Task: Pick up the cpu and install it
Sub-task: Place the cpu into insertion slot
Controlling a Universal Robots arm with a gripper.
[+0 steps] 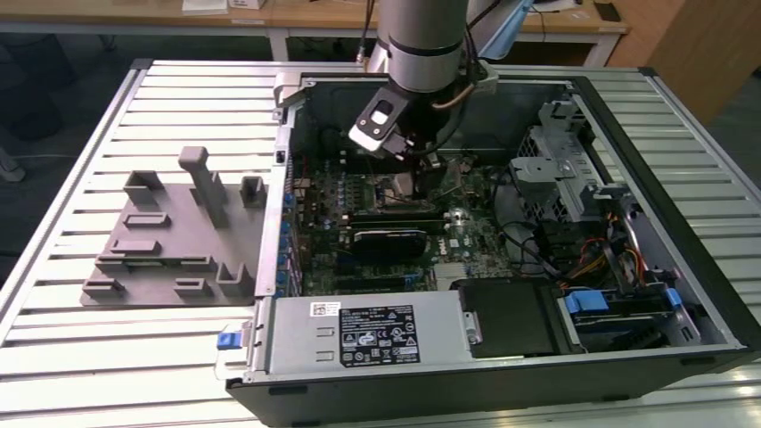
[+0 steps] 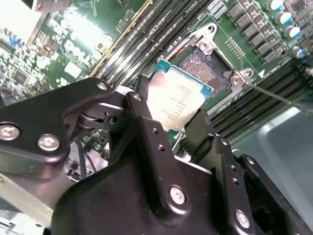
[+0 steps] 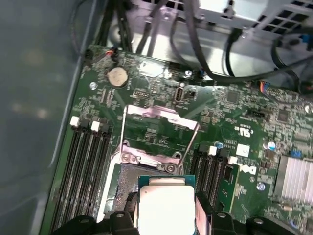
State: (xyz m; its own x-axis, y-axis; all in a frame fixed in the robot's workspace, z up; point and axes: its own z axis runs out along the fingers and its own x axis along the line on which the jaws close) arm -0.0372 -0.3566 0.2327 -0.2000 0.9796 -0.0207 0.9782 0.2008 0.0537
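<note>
The tool [image 2: 172, 111] is clamped on the cpu [image 2: 180, 98], its fingers [image 2: 146, 105] on two opposite edges. The cpu is held over the open socket [image 2: 208, 68] of the motherboard [image 3: 230, 98], inside the computer case [image 1: 666, 116] on the slatted table.

from my seat i see a silver slatted table [image 1: 71, 339] spreading across most of the exterior view under soft, even light. along the top edge of the frame runs a light wooden desk [image 1: 321, 16] on white legs. a wooden panel [image 1: 701, 53] fills the upper right corner, and dark floor [image 1: 84, 62] shows at upper left.
</note>
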